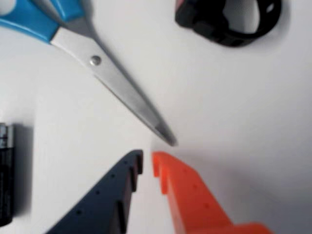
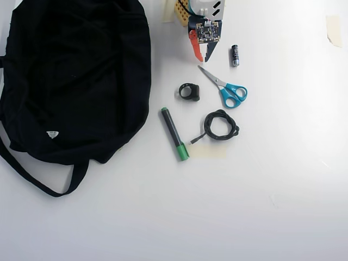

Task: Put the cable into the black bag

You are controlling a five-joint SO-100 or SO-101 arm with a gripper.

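Note:
The cable (image 2: 208, 125) lies as a small black coil on the white table in the overhead view, its short plug end trailing left. It does not show in the wrist view. The black bag (image 2: 76, 70) fills the upper left of the overhead view, its strap looping below it. My gripper (image 2: 204, 57) hangs at the top centre, well above the cable in that view and to the right of the bag. In the wrist view my gripper (image 1: 147, 160) is shut, with nothing between the dark blue and orange fingers, and its tips hover just short of the scissors' point.
Blue-handled scissors (image 2: 228, 89) (image 1: 112, 73) lie between gripper and cable. A chunky black ring (image 2: 194, 93) (image 1: 214, 27) sits left of them. A green-tipped marker (image 2: 174, 133) lies by the bag's edge. A small battery (image 2: 235, 55) (image 1: 5, 175) stands beside the gripper.

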